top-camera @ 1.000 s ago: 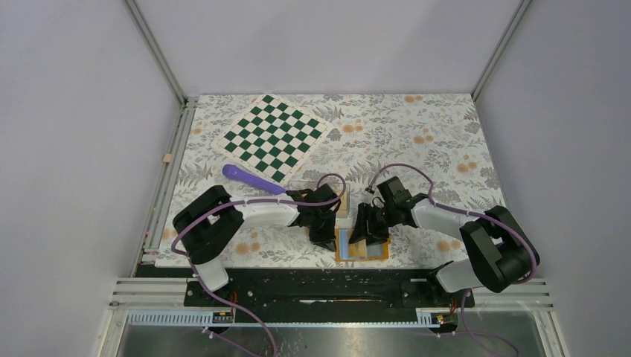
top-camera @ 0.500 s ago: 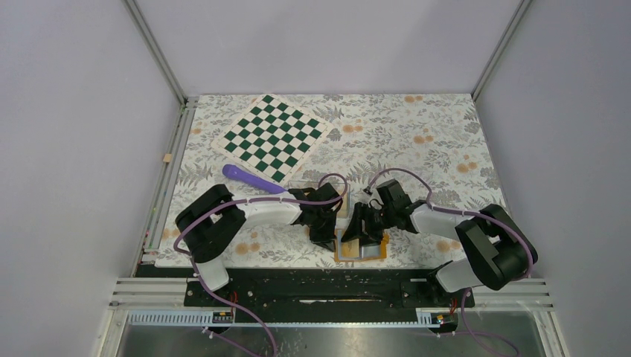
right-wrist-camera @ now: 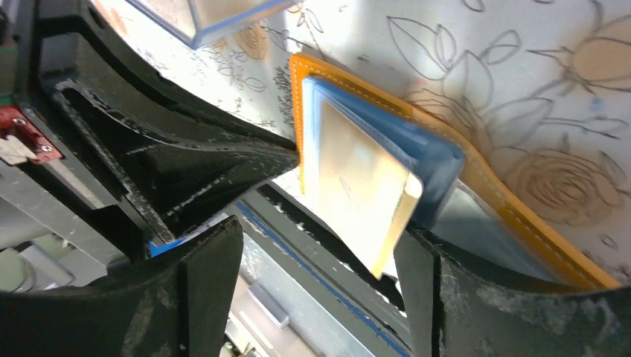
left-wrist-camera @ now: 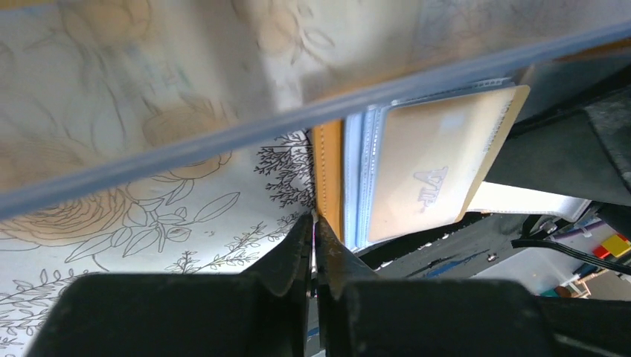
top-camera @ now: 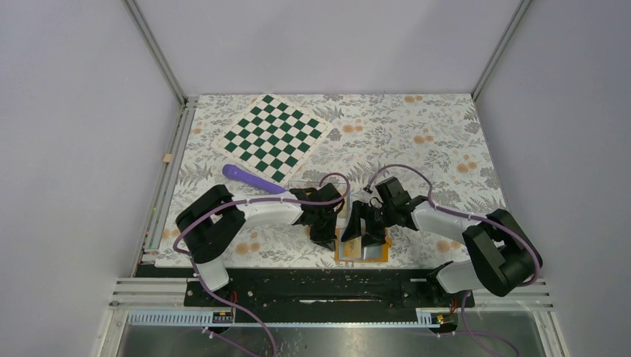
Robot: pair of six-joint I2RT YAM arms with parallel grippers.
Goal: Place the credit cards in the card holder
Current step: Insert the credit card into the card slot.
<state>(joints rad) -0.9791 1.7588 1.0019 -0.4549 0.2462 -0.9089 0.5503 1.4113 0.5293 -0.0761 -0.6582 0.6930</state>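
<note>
The orange card holder (top-camera: 362, 251) lies open at the table's front edge, light-blue inside. In the left wrist view its orange edge (left-wrist-camera: 328, 171) meets my left gripper (left-wrist-camera: 314, 222), which is shut with its tips against that edge. A cream credit card (left-wrist-camera: 431, 171) sits partly in the blue pocket. In the right wrist view the card (right-wrist-camera: 364, 190) sticks out of the holder (right-wrist-camera: 476, 186). My right gripper (right-wrist-camera: 316, 238) is open around it, one finger (right-wrist-camera: 431, 282) at the card's outer corner. From above, the left gripper (top-camera: 325, 236) and right gripper (top-camera: 363, 234) flank the holder.
A clear plastic box (top-camera: 339, 198) stands just behind the holder; its rim (left-wrist-camera: 298, 111) crosses the left wrist view. A purple handle (top-camera: 253, 178) and a green chessboard (top-camera: 273, 136) lie farther back left. The black front rail (top-camera: 335, 282) runs right below the holder.
My right gripper has shifted left and closer over the holder, and the holder's right side has lifted a little. The left gripper has stayed at the holder's left edge.
</note>
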